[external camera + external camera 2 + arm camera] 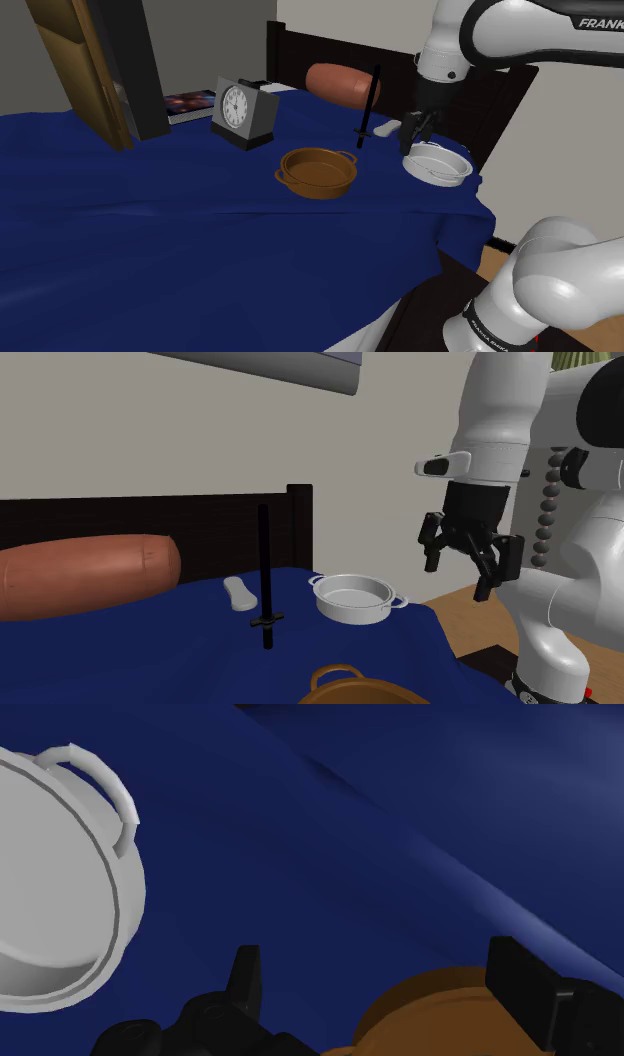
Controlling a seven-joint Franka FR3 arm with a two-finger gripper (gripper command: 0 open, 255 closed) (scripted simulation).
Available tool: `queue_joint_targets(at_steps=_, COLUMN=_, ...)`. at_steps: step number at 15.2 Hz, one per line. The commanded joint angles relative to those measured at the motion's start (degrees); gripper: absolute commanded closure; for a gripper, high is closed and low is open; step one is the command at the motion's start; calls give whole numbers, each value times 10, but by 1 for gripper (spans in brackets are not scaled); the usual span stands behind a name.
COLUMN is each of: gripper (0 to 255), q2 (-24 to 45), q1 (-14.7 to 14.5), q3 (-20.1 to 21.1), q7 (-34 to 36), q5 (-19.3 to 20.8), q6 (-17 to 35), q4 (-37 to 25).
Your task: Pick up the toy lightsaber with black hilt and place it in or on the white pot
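Observation:
The toy lightsaber (369, 106) (265, 574) is all black and stands upright on its hilt on the blue bedcover, between the two pots. The white pot (437, 165) (352, 598) (50, 894), shallow with two loop handles, sits near the cover's corner. My gripper (418, 137) (465, 565) (385, 994) hangs open and empty in the air above and beside the white pot, apart from the lightsaber. Its fingers (245, 977) stand wide apart with bedcover and the brown pot's rim in view between and below them.
A brown pot (317, 172) (350, 687) (450, 1014) sits nearer the middle of the cover. A clock (240, 108), a book (190, 103), a reddish bolster (340, 85) (85, 577) and a small white object (238, 593) lie further back. A dark headboard (150, 517) runs behind.

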State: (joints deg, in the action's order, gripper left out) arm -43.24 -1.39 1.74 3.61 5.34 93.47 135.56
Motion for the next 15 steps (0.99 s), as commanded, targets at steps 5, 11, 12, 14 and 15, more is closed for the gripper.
queue_joint_targets(at_steps=5, gripper=0, q2=52, q1=9, q3=-53, q7=-51, q5=4, q6=59, q4=-14)
queue_joint_targets(at_steps=11, gripper=0, q2=150, q1=12, q3=-131, q7=-135, q5=-16, q6=134, q4=-59)
queue_joint_targets(at_steps=12, gripper=0, q2=168, q1=11, q3=-144, q7=-150, q5=-23, q6=145, q4=-70)
queue_joint_targets(at_steps=14, gripper=0, q2=206, q1=9, q3=-169, q7=-182, q5=-40, q6=164, q4=-93)
queue_joint_targets(at_steps=15, gripper=0, q2=226, q1=8, q3=-181, q7=-199, q5=-51, q6=172, q4=-106)
